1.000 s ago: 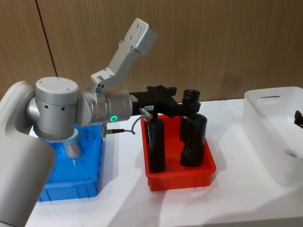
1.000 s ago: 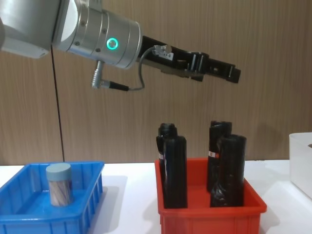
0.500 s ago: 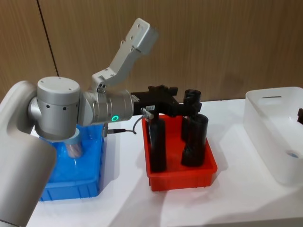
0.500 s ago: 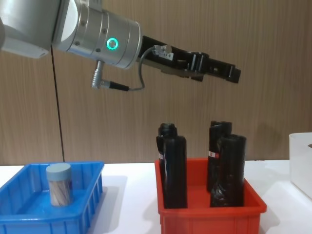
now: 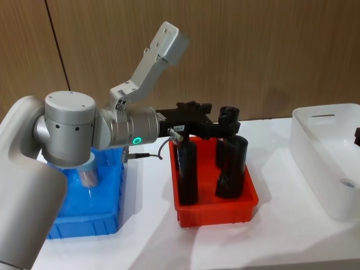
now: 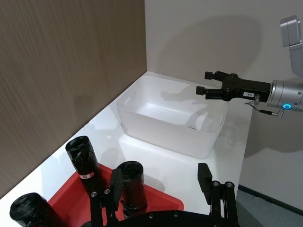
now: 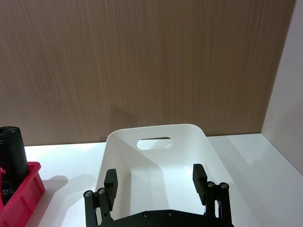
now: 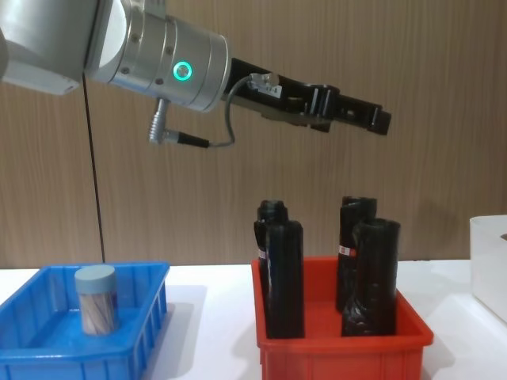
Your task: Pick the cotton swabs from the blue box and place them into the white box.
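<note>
- Barely found any change over the last second: left gripper (image 8: 380, 120) held in the same place, high above the black bottles (image 8: 283, 277) of the red bin (image 8: 341, 348), jaws apart with nothing between.
- Caught just a slight drift of the right gripper (image 7: 155, 189) toward 3 o'clock, over the white box (image 5: 320, 163), jaws likewise apart and empty.
- Judged it a pause between carries, with no grasp begun and a reach back to 9 o'clock needed.
- Placed the cotton swabs (image 8: 97, 299) in the blue box (image 8: 32, 352), at 9 o'clock from the red bin, untouched.
- Read the tub as upright, lid up, long axis vertical, so probably open to a grip across its sides.
- Made out a small pale round thing (image 5: 346, 183) on the white box's floor, too small to name.
</note>
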